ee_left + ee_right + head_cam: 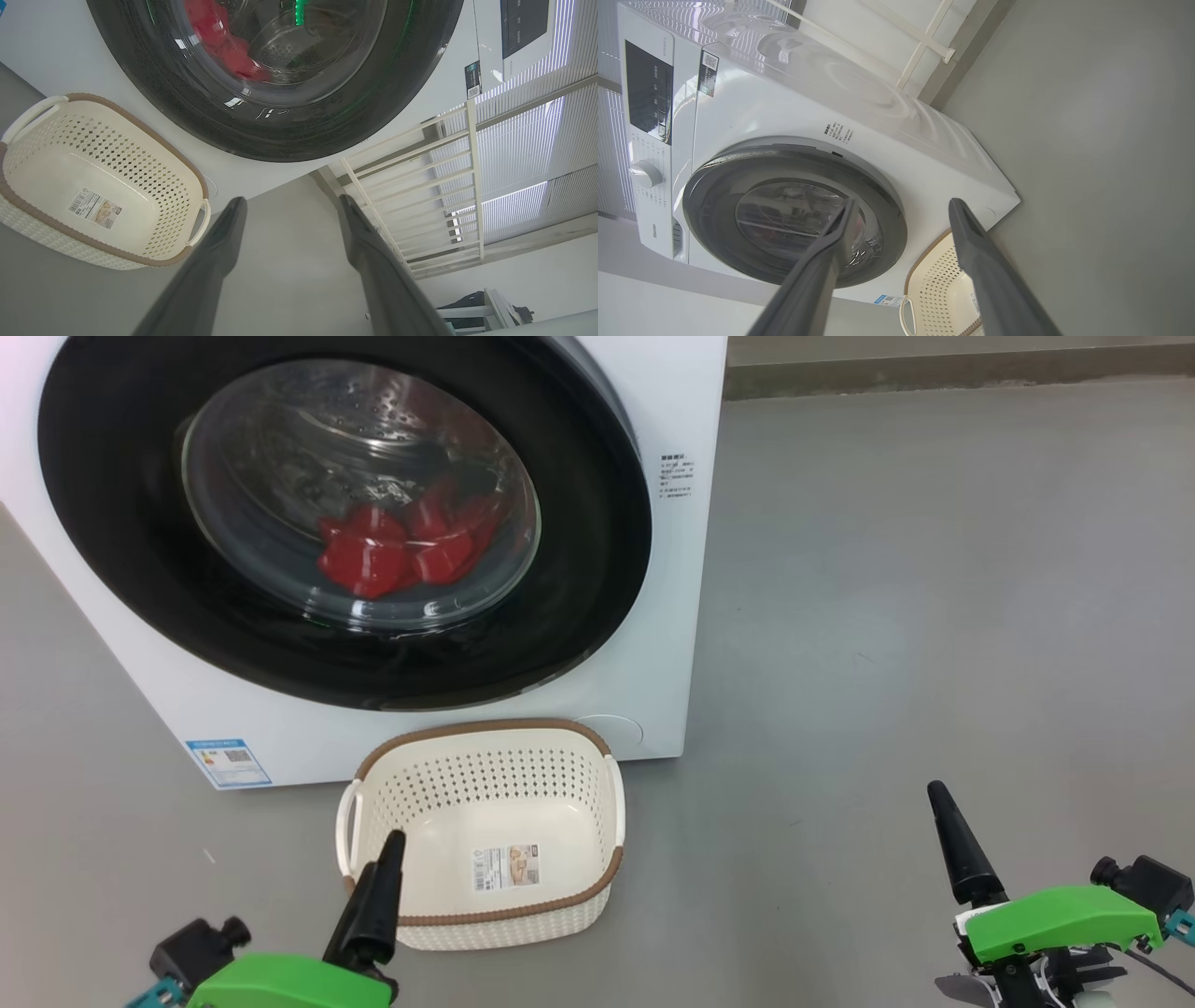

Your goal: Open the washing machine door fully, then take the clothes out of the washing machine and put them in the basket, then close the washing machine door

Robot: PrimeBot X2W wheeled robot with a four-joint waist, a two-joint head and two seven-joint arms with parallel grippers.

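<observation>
The washing machine (674, 579) stands at the upper left with its door (112, 532) lying against the front. Through the glass bowl the red clothes (392, 553) rest low in the steel drum. The empty cream basket (485, 728) sits on the floor right before the machine. My left gripper (378, 896) hovers at the basket's near left corner. My right gripper (962, 854) hangs over bare floor at the lower right. In the wrist views the left gripper (292, 200) and the right gripper (905, 203) stand open, holding nothing. The clothes (224, 44), door (327, 128) and basket (140, 127) also show.
Grey floor (934, 616) spreads to the right of the machine. A small blue label (229, 763) marks its lower left front. A white slatted railing (420, 177) stands beside the machine. The control panel (644, 98) and a white knob (644, 173) sit above the door (714, 186).
</observation>
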